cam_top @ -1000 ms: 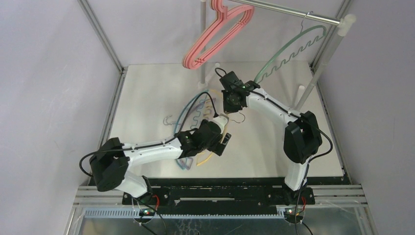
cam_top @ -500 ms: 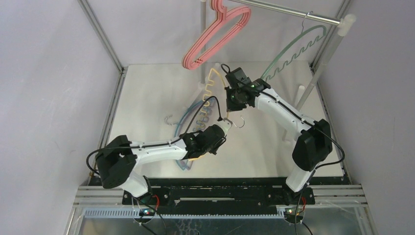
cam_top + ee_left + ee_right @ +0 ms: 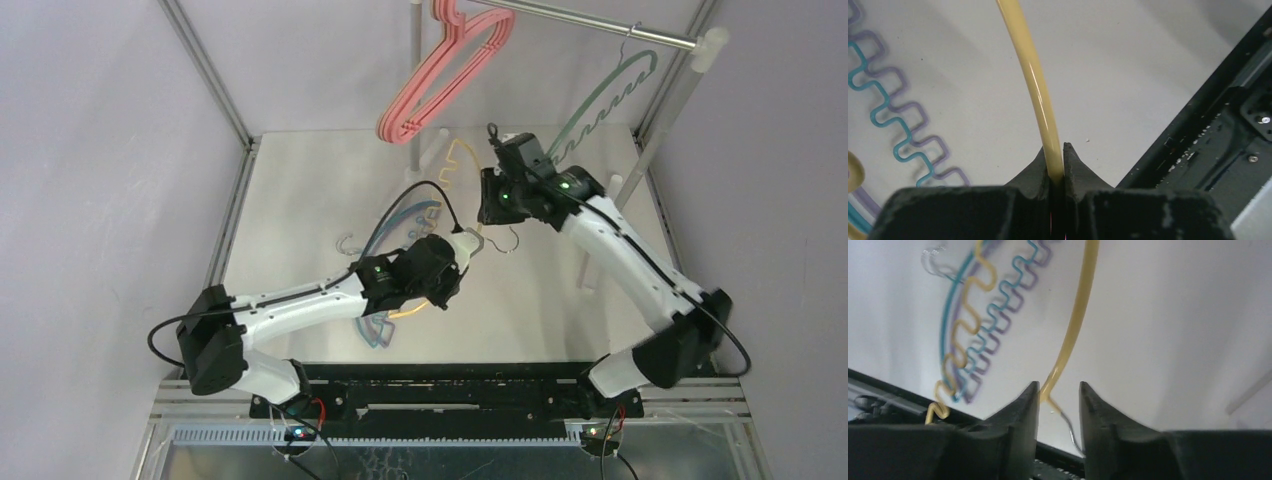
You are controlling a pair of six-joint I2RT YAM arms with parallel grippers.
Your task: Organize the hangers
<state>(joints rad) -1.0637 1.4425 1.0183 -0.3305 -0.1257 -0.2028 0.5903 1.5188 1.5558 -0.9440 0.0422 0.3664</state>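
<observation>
My left gripper is shut on the arc of the yellow hanger, held above the table. From above, the left gripper sits mid-table, and the yellow hanger rises from it toward the back. My right gripper is open, its jaws standing apart around the yellow hanger's neck without pinching it; overhead, the right gripper hangs just behind the left one. Blue and purple hangers lie on the table. Pink hangers and a green hanger hang on the rail.
The grey metal rail crosses the back on white poles, the right one slanting toward the table's back right corner. The black base bar lines the near table edge.
The left gripper has shut on the yellow hanger's arc. The right gripper has opened off the hanger's neck, and its arm has swung right and toward the near edge. The yellow hanger now stands higher.
</observation>
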